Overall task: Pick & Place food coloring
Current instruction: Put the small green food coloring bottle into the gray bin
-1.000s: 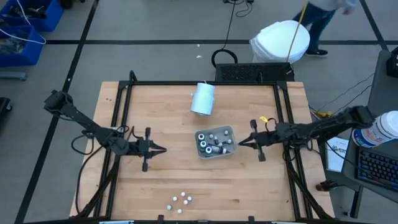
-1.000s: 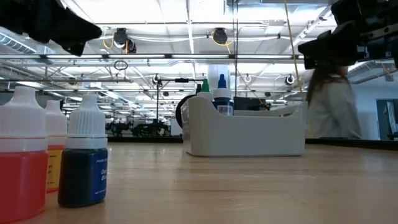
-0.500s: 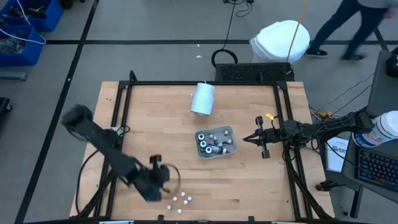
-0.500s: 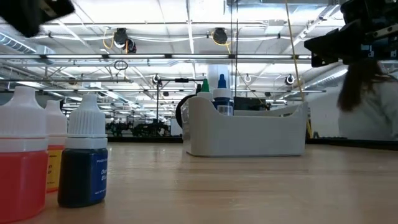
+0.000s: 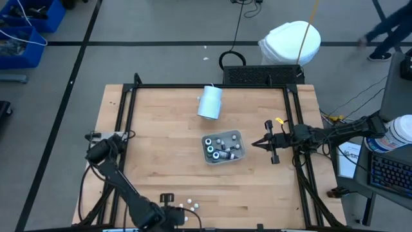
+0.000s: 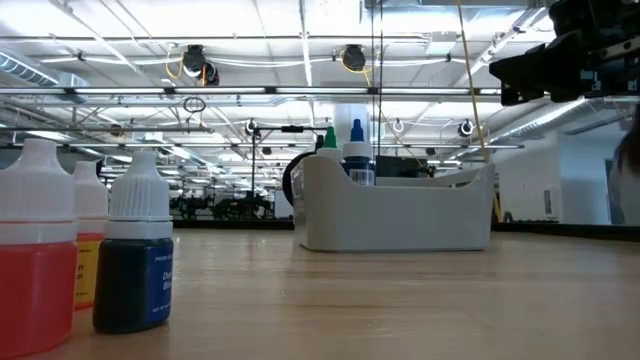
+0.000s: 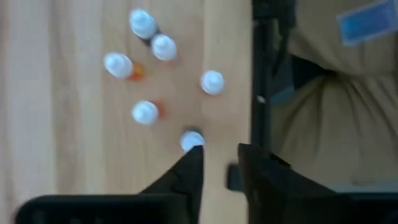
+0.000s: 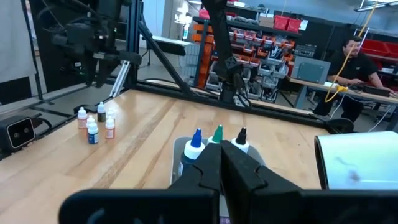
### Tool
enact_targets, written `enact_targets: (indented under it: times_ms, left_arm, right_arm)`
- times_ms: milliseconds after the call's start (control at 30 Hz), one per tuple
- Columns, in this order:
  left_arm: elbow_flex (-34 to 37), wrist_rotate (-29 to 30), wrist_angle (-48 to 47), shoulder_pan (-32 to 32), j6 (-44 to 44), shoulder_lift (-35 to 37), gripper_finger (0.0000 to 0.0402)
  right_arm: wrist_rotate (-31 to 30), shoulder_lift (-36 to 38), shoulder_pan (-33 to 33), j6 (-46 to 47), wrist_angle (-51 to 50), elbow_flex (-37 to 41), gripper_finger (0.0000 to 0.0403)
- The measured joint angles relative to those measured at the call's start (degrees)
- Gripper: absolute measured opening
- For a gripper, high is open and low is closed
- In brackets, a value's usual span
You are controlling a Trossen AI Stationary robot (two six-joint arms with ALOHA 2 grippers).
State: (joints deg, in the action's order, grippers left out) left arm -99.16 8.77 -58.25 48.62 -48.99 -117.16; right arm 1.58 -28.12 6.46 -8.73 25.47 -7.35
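1. No label can be read; the dark bottle (image 6: 138, 262) carries white print too small to make out.
2. Loose food coloring (image 5: 187, 206) stands at the bench (image 5: 161, 129) near edge; more fills the tray (image 5: 223, 147).
3. Left claw (image 7: 217, 171), fingers apart, hangs above the loose bottles.
4. Right claw (image 5: 255, 144), fingers together, sits beside the tray; a pale cylinder (image 5: 210, 102) lies beyond.

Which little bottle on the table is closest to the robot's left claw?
The white-capped bottle right at the left gripper's fingertips; the other five loose bottles stand farther off.
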Motion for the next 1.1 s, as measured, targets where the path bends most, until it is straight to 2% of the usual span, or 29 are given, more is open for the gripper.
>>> enact_targets:
  times_ms: [133, 267, 400, 567, 767, 1100]
  left_arm:
    - [1.30, 3.96, -0.29, 0.37, 0.23, 0.11, 0.0164]
    - [2.33, 2.32, 0.54, 0.37, 0.22, 0.11, 0.0207]
    - [4.54, 1.70, 4.22, -0.22, -0.18, 0.09, 0.0230]
    - [7.99, -0.52, 8.47, -1.08, -0.76, 0.09, 0.0238]
    - [10.24, -2.78, 9.06, -1.31, -1.82, 0.11, 0.0239]
    - [12.36, -2.79, 13.58, -1.36, -1.56, 0.10, 0.0239]
  right_arm:
    - [0.00, 0.00, 0.00, -1.21, 0.03, 0.00, 0.0000]
    - [0.00, 0.00, 0.00, -1.61, 0.04, 0.00, 0.0000]
    - [0.00, 0.00, 0.00, -1.63, 0.02, 0.00, 0.0000]
    - [0.00, 0.00, 0.00, -1.63, 0.00, 0.00, 0.0000]
    - [0.00, 0.00, 0.00, -1.61, 0.00, 0.00, 0.0000]
    - [0.00, 0.00, 0.00, -2.03, -0.02, 0.00, 0.0000]
